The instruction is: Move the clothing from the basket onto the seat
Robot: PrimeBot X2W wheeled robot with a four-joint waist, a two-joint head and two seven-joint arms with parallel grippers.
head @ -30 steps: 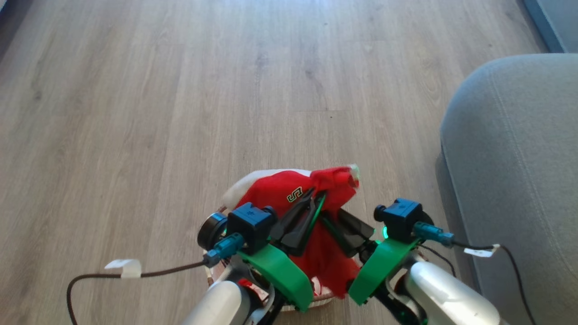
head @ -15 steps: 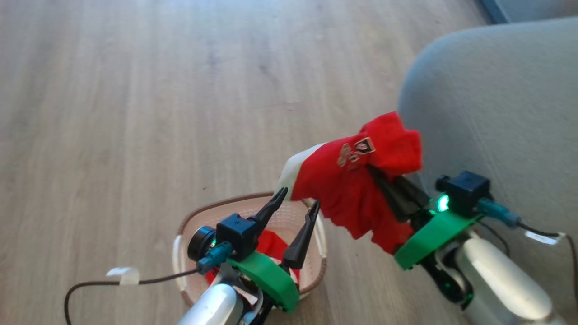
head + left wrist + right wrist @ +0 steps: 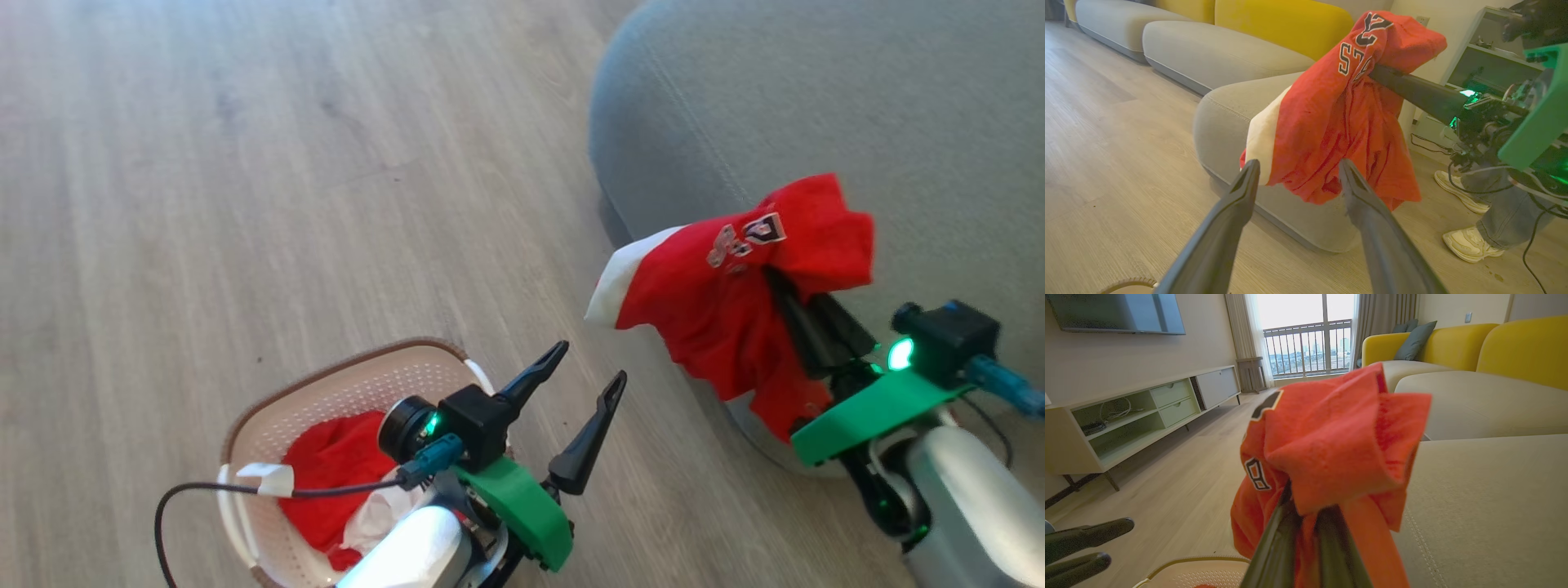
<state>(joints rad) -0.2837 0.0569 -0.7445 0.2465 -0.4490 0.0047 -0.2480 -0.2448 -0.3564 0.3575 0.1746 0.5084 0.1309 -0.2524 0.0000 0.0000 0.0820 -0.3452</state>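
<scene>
We pinch one jersey (image 3: 718,318) in the right gripper (image 3: 775,278), seat (image 3: 775,98) just ahead; left gripper (image 3: 589,363) spread and empty, more clothes (image 3: 335,465) in the basket (image 3: 343,359) below it.

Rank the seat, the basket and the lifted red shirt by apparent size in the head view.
1. seat, largest by far.
2. lifted red shirt and basket: about alike; the basket is partly hidden, so unranked.

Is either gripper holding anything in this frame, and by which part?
The right gripper is shut on the red garment, pinching a bunched fold near its lettering; the rest hangs free. The left gripper is open and holds nothing.
</scene>
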